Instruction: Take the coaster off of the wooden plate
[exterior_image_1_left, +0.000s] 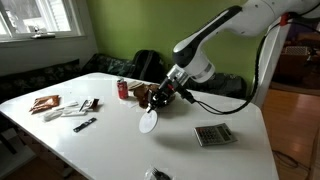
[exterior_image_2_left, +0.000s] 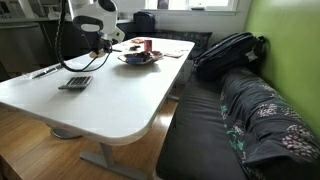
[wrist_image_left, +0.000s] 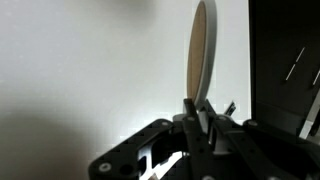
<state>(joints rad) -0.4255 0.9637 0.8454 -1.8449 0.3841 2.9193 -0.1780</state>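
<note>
Pinches the coaster (wrist_image_left: 203, 50) edge-on in the gripper (wrist_image_left: 202, 108) over a glossy white tabletop (exterior_image_1_left: 235, 160), near a green wall (exterior_image_1_left: 150, 25) and bright window (exterior_image_1_left: 35, 15).

No text, brand or number can be read in any view: the red can (exterior_image_1_left: 123, 89) is too small to make out, as are the calculator (exterior_image_1_left: 214, 134) keys well apart from it, the packets (exterior_image_1_left: 45, 103) and the coaster (wrist_image_left: 203, 45)
</note>
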